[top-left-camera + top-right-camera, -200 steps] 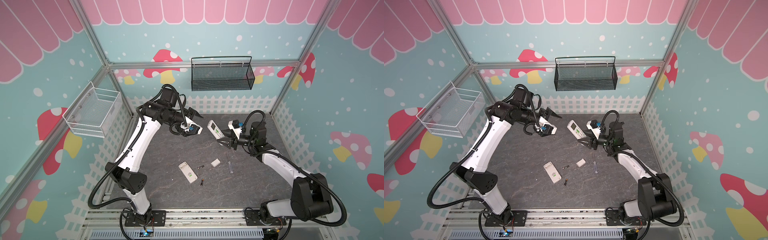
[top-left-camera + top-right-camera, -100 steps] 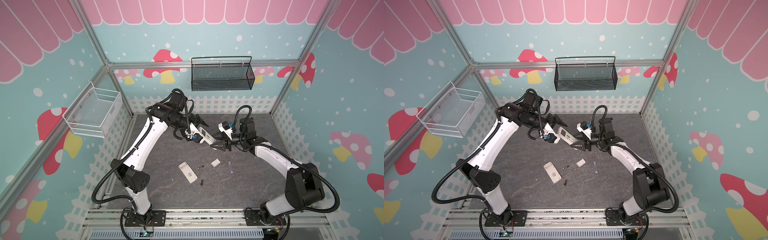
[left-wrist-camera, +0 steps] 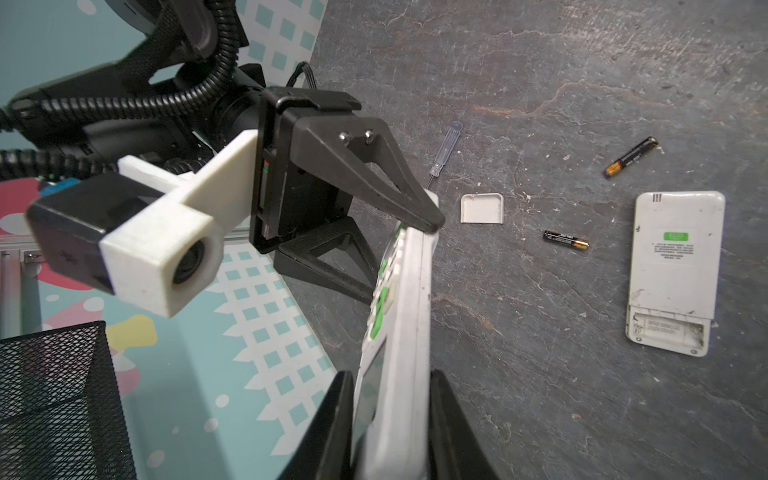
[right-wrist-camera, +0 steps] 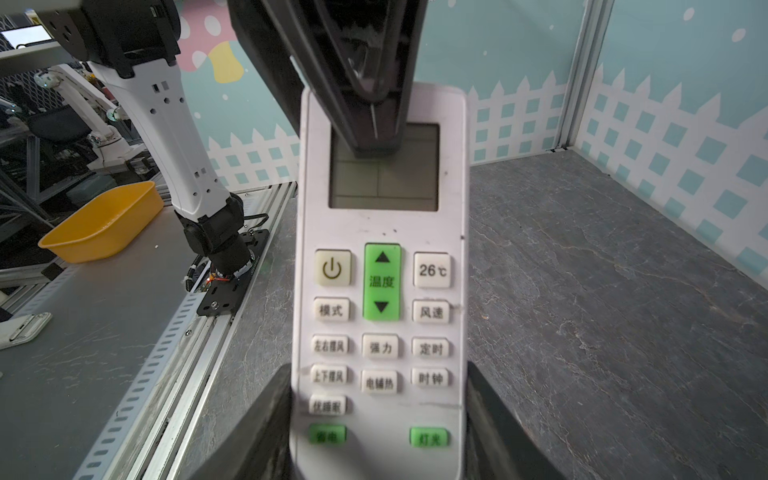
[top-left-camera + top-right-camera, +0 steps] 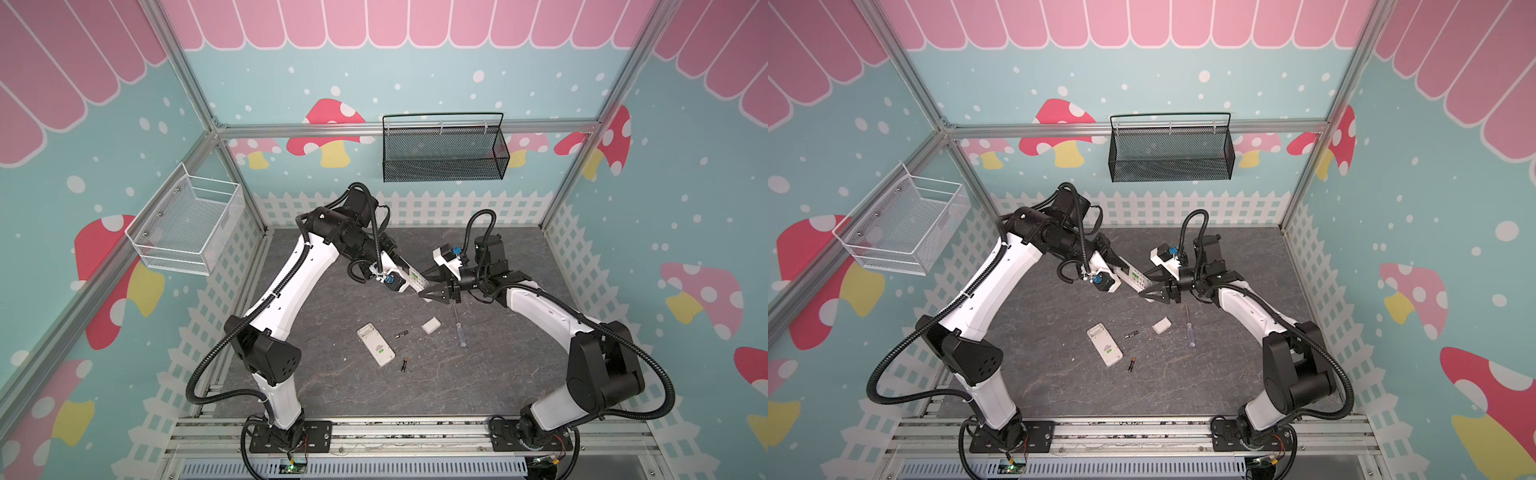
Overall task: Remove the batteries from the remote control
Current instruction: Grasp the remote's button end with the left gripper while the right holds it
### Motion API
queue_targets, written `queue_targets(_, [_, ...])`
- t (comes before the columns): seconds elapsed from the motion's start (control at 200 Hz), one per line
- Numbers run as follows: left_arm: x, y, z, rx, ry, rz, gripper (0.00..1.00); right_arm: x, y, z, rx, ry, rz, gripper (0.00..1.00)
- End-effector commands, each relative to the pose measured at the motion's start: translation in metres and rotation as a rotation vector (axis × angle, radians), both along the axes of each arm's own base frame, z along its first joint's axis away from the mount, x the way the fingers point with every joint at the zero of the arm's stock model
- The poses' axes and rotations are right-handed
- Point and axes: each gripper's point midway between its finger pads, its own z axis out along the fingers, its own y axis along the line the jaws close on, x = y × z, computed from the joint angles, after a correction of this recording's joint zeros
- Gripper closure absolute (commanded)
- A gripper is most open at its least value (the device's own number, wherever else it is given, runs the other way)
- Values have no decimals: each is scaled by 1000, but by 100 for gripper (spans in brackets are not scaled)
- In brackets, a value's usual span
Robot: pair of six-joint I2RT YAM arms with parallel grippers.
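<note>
A white remote control (image 4: 380, 291) hangs in mid-air, gripped at both ends. My right gripper (image 4: 379, 374) is shut across its width at the button end. My left gripper (image 3: 390, 376) is shut across its thickness at the screen end. In both top views they meet above the middle of the table, left gripper (image 5: 409, 272) facing right gripper (image 5: 430, 284). The held remote's back is hidden. Two black batteries (image 3: 566, 241) (image 3: 631, 158) lie loose on the table. A second remote (image 3: 675, 270) lies face down beside them, its battery bay open and empty.
A small white cover (image 5: 431, 325) and a clear-handled screwdriver (image 5: 459, 328) lie near the batteries. A black mesh basket (image 5: 442, 149) hangs on the back wall, a white wire basket (image 5: 187, 224) on the left wall. A yellow tub (image 4: 104, 220) stands beyond the table's rail.
The right arm brought the remote leftward to the middle. The left gripper swung over to meet it and closed on its screen end.
</note>
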Motion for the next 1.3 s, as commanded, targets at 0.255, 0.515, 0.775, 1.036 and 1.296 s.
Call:
queue_targets(0.255, [9, 6, -2, 46, -43, 34, 100, -16, -3, 5, -14, -131, 14, 45])
queue_targets(0.515, [8, 17, -4, 31, 115, 226, 100, -12, -20, 7, -44, -247, -155, 25])
queue_targets(0.775, [1, 25, 3, -63, 425, 500, 100, -2, -49, 23, -3, -353, -415, 24])
queue_targets(1.036, [-4, 12, -20, -140, 875, 764, 100, 18, -72, 14, 85, -282, -659, 27])
queue_targets(1.296, [16, 9, -57, -225, 1114, 1071, 100, 24, -70, -14, 80, -172, -670, 30])
